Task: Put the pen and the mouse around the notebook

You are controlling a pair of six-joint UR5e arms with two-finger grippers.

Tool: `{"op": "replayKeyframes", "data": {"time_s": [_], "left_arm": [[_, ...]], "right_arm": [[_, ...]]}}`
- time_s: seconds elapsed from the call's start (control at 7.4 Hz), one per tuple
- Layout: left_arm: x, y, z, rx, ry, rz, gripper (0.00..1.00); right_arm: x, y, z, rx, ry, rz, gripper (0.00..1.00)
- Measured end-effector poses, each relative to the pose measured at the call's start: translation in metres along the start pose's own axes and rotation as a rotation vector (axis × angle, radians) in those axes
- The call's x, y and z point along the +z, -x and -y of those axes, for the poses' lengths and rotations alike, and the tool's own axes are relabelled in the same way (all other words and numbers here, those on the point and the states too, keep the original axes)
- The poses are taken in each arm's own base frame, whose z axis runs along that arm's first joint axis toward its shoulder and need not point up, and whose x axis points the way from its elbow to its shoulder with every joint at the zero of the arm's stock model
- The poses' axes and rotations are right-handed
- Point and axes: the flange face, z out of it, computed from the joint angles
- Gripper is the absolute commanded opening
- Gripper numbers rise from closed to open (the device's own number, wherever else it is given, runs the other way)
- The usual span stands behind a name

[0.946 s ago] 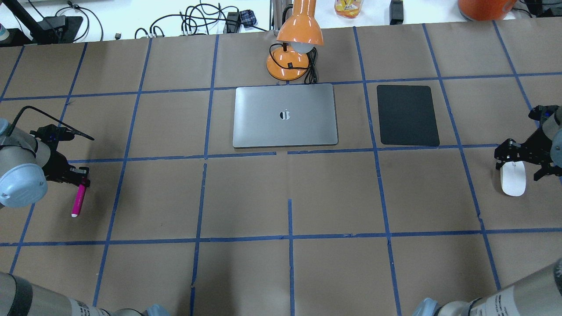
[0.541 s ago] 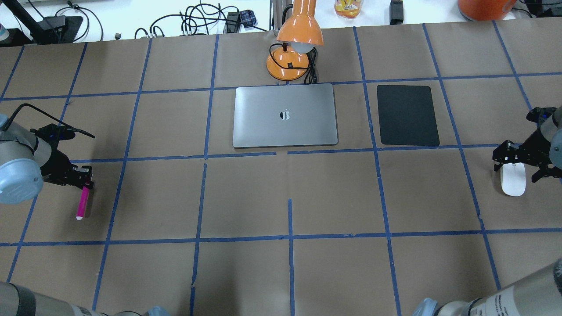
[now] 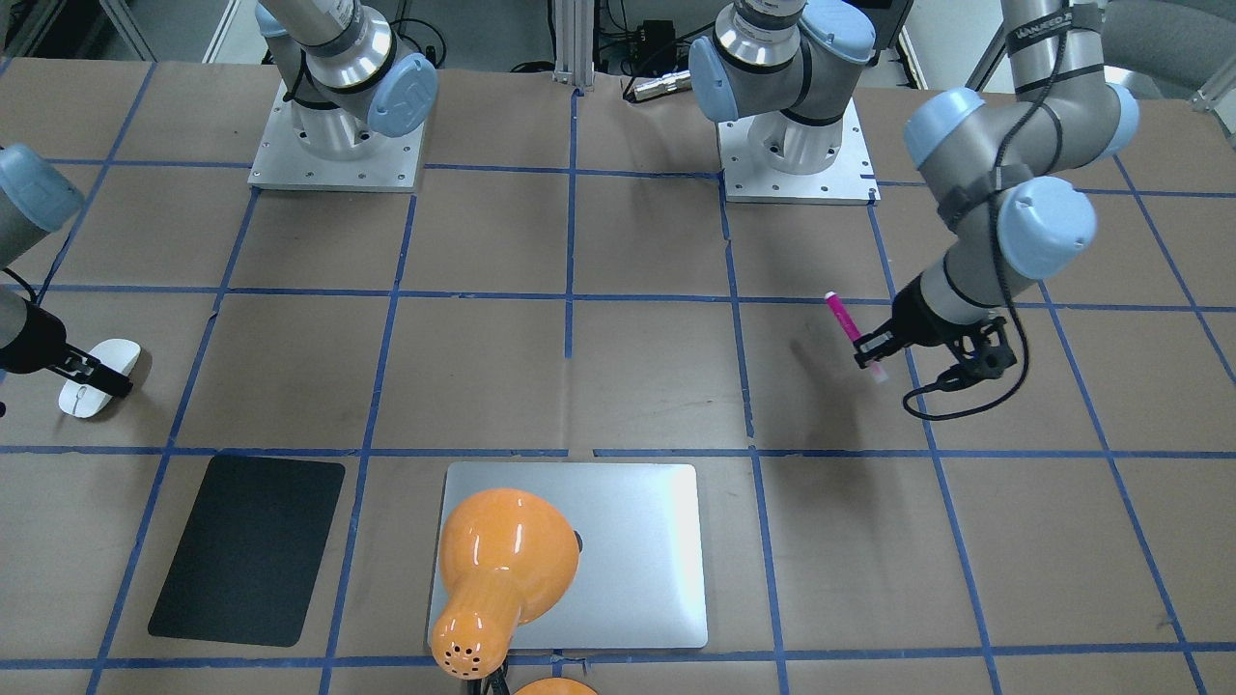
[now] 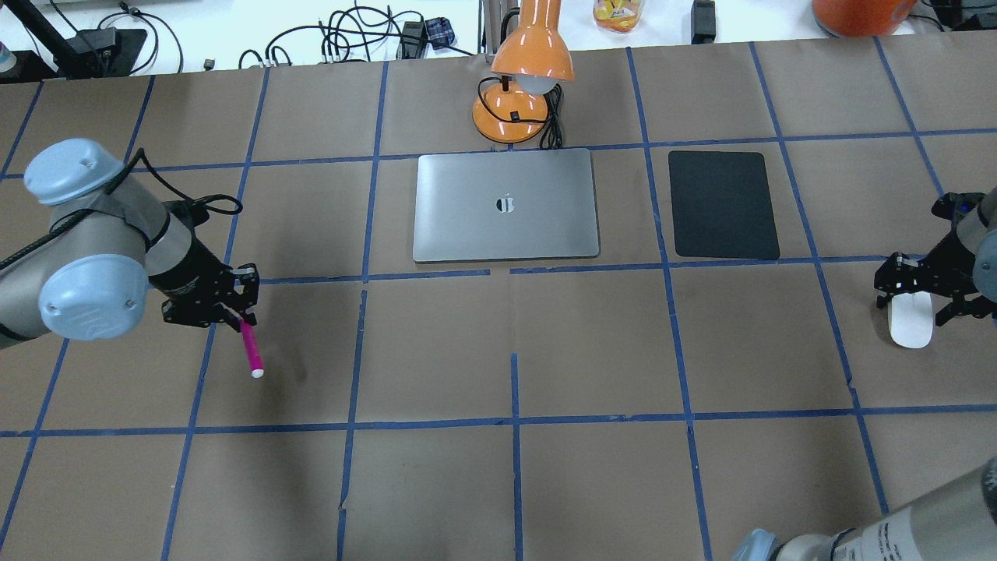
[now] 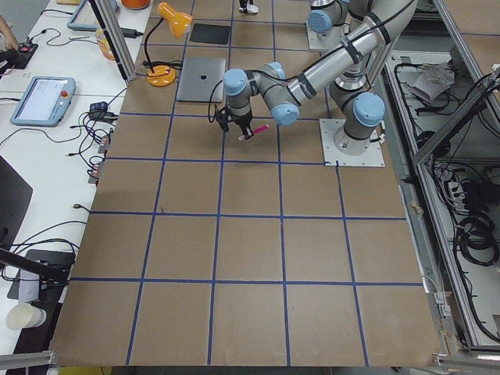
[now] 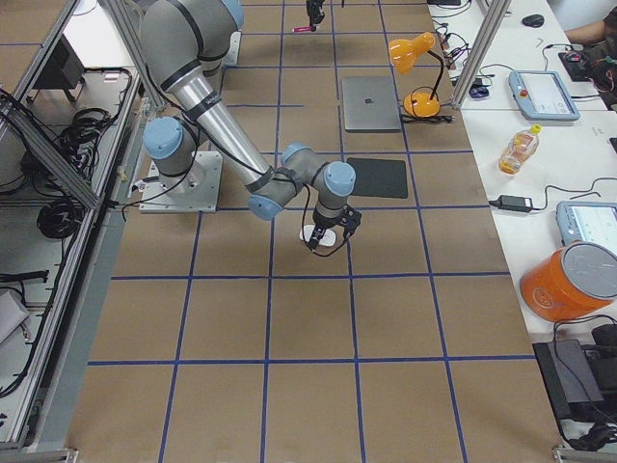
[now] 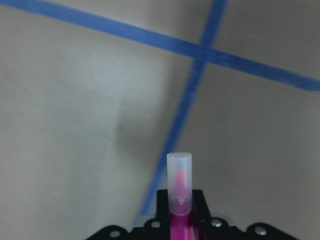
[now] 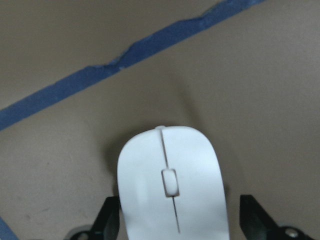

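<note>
The magenta pen hangs above the table, tilted, with my left gripper shut on its capped end. In the left wrist view its pale tip sticks out past the black fingers. The pen is left of and nearer than the silver notebook, which lies shut at the back centre. The white mouse rests on the table at the far right. My right gripper stands open over it. The right wrist view shows one black finger on each side of the mouse, with a small gap.
A black mat lies to the right of the notebook. An orange desk lamp stands just behind the notebook, its cord beside its base. Cables and devices line the white bench past the table's back edge.
My left arm has carried the pen to the right, about one grid square closer to the notebook. The right gripper and the mouse have hardly moved.
</note>
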Motion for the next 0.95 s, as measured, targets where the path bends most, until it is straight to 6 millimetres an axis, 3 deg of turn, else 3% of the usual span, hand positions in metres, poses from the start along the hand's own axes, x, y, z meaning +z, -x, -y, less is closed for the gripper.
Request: {"op": "replayKeyframes", "data": {"time_s": [0.54, 0.95], "left_arm": [[0.013, -0.161, -0.09, -0.364, -0.053, -0.047, 0.0], [0.048, -0.24, -0.145, -0.653, -0.055, -0.085, 0.0]], "right_arm": [[0.0, 0.003, -0.006, -0.004, 0.003, 0.0, 0.63], [-0.014, 0.011, -0.003, -0.018, -0.028, -0.003, 0.63]]}}
